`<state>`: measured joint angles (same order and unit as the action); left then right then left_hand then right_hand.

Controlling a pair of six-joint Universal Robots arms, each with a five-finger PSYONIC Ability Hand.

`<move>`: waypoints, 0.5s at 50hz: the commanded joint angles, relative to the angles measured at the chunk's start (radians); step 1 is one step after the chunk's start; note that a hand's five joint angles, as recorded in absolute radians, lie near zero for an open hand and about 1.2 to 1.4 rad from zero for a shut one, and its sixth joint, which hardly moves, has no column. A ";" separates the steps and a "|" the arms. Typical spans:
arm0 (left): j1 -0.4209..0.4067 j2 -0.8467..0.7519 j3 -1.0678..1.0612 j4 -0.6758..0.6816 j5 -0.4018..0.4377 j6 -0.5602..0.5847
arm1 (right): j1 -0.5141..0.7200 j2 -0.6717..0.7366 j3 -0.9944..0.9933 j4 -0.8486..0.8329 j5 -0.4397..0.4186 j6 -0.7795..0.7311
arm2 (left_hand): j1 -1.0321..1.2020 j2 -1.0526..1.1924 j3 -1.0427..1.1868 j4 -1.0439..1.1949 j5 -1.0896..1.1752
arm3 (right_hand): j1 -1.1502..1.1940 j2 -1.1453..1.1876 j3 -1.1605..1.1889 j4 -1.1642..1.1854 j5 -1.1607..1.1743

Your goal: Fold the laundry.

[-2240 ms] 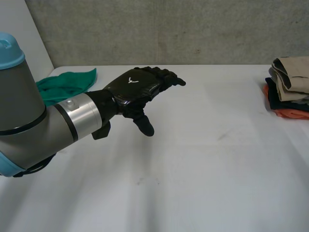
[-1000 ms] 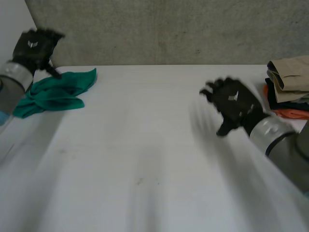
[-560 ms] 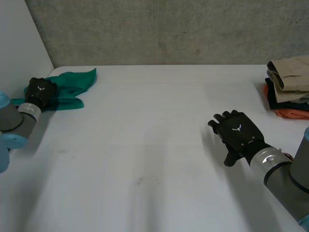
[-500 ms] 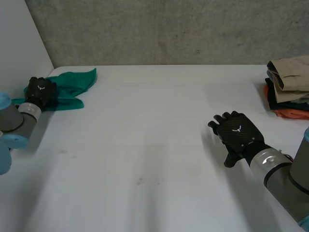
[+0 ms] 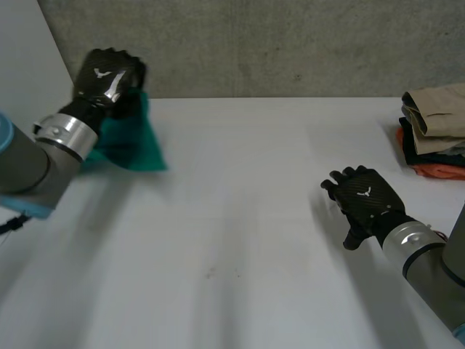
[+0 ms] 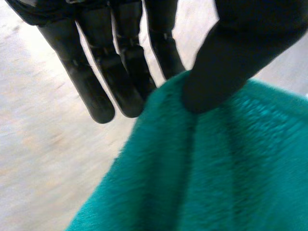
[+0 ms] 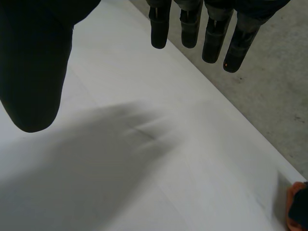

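A green cloth (image 5: 129, 142) hangs above the table's far left corner from my left hand (image 5: 107, 78), which is raised and shut on the cloth's upper part. In the left wrist view the thumb (image 6: 231, 57) pinches the green cloth (image 6: 216, 168) against the fingers (image 6: 120, 72). My right hand (image 5: 367, 202) hovers low over the table at the right, open, fingers straight, holding nothing. In the right wrist view its fingers (image 7: 211, 29) and thumb (image 7: 33, 62) spread over the bare white table (image 7: 144, 168).
A stack of folded clothes (image 5: 436, 131), beige on top of dark and orange pieces, sits at the table's far right edge. An orange corner of it (image 7: 297, 202) lies beyond my right hand. A grey wall runs behind the table (image 5: 232, 240).
My left hand closed on the green cloth at the left corner and lifted it up off the table. My right hand moved slightly right and stays open.
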<state>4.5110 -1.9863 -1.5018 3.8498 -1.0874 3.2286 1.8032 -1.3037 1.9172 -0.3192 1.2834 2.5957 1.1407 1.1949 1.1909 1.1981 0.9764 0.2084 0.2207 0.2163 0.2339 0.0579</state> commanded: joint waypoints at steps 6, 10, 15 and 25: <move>-0.336 0.132 -0.265 0.077 0.133 -0.225 | -0.051 -0.011 -0.010 0.002 -0.001 0.075 | -0.959 -1.014 -1.010 -1.017 -0.970 | -0.034 -0.046 -0.042 -0.059 -0.058; -0.325 0.100 -0.239 0.067 0.124 -0.190 | -0.053 -0.019 -0.010 0.003 0.000 0.075 | -0.959 -1.014 -1.010 -1.017 -0.970 | -0.034 -0.046 -0.042 -0.059 -0.058; -0.245 0.144 -0.230 -0.013 0.087 -0.178 | -0.053 -0.028 -0.010 0.015 0.004 0.078 | -0.936 -0.990 -0.986 -0.993 -0.946 | -0.034 -0.046 -0.042 -0.059 -0.058; -0.101 0.190 -0.242 -0.229 -0.014 -0.084 | -0.038 -0.081 -0.061 0.199 -0.006 0.182 | -0.836 -0.891 -0.886 -0.894 -0.847 | -0.034 -0.046 -0.042 -0.059 -0.058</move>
<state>4.3272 -1.8085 -1.7374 3.7619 -1.0278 3.0626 1.7563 -1.3543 1.8941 -0.2511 1.2852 2.7056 0.2045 0.2136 0.2168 0.2123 0.0488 0.2084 0.2208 0.2163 0.2339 0.0578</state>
